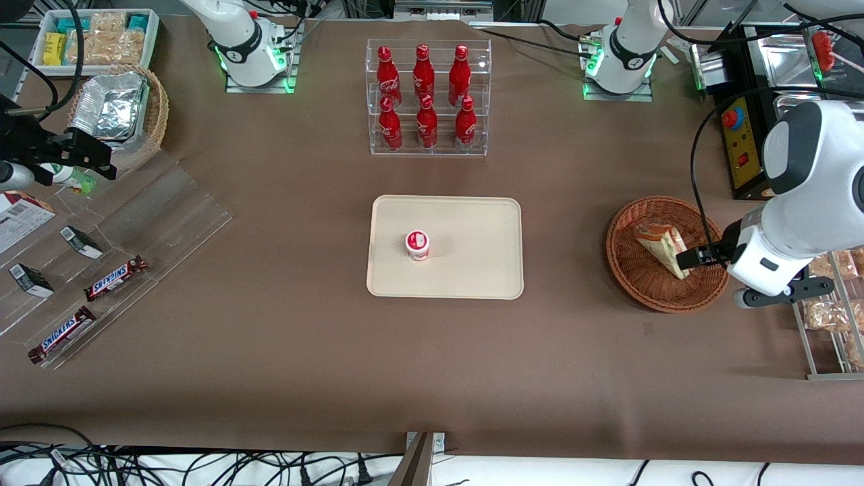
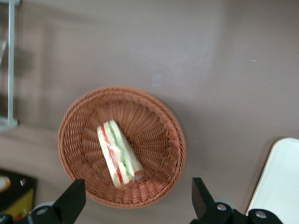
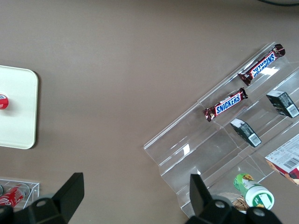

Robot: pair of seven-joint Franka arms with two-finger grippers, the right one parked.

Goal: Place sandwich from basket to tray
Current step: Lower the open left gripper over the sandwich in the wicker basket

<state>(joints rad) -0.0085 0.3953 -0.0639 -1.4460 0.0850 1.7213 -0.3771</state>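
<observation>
Table: brown matte cover, fills nearly whole front view, faint creases nr near edge. Light even, no hard shadows.

Clear acrylic rack at mid table, farther from front cam: six red bottles, two rows.

Parked arm's end: stepped clear acrylic display w/ Snickers bars, small dark boxes; white bin of snacks; tan basket w/ foil containers.

Working arm's end: black/yellow control box w/ red button; wire shelf w/ bagged snacks.

Black cables tangled on white surface below near table edge.
</observation>
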